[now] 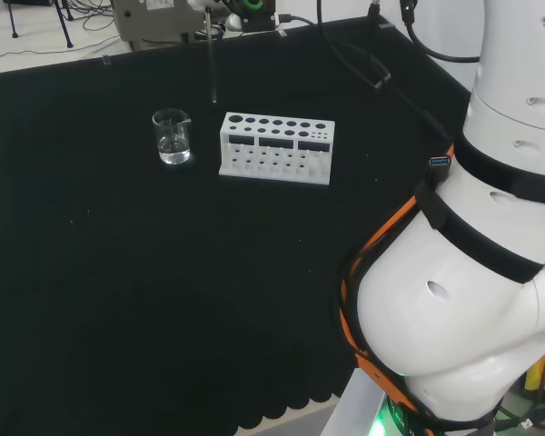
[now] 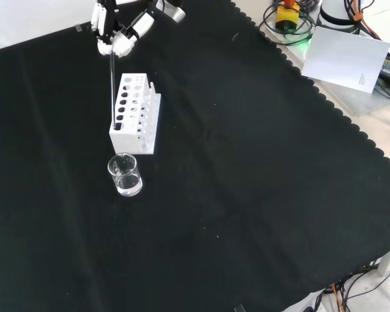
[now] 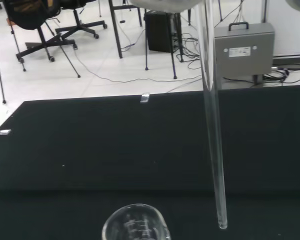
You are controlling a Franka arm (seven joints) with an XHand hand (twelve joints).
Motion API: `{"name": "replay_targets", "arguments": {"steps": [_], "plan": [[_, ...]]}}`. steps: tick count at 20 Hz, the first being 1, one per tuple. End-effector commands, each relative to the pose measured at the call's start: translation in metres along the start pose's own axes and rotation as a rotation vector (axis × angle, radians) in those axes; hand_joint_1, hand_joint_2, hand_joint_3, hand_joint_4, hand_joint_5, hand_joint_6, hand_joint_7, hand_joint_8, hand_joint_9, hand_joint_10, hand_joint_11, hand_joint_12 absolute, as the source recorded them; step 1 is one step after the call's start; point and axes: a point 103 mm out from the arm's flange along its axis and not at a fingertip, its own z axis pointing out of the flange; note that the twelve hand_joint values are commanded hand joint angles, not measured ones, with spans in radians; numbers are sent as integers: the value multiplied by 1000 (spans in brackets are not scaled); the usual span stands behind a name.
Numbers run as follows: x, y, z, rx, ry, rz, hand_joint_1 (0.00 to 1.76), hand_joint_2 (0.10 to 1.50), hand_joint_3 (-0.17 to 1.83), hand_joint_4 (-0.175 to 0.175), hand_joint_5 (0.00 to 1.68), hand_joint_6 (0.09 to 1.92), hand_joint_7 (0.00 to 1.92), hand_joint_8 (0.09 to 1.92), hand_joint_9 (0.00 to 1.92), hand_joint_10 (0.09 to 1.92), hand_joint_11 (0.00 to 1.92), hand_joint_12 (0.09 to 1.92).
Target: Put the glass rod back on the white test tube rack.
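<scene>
My main worry was missing a hole: the glass rod [image 2: 111,84] hung nearly upright from my hand [image 2: 117,34], and its lower tip sat, in the front view, at the left edge of the white test tube rack [image 2: 135,114] near the end closest to the beaker [image 2: 125,174]. From that angle I could not tell whether the tip stood over a hole, over the rack's top face, or just outside it. If I had lowered it off-centre, I judged the tip could strike the plastic between holes, skid, or tip the light rack; a slim glass rod could also slip through my fingers or snap. In the head view the rod [image 1: 213,64] showed beyond the rack [image 1: 276,148], its tip still clear above it. My fingers were curled round the rod's upper end, pinching it, so the rod hung straight below my hand, over the worktop [image 2: 260,195].
</scene>
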Motion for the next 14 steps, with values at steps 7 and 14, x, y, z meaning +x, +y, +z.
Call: {"name": "replay_targets", "arguments": {"steps": [7, 14], "plan": [[-57, -17, -8, -7, -18, 112, 1317, 1071, -175, -175, 1408, 87, 1253, 893, 1824, 367, 1827, 209], [-70, -29, -12, -9, -38, 142, 1317, 1071, -175, -175, 1408, 87, 1253, 894, 1825, 367, 1828, 208]]}}
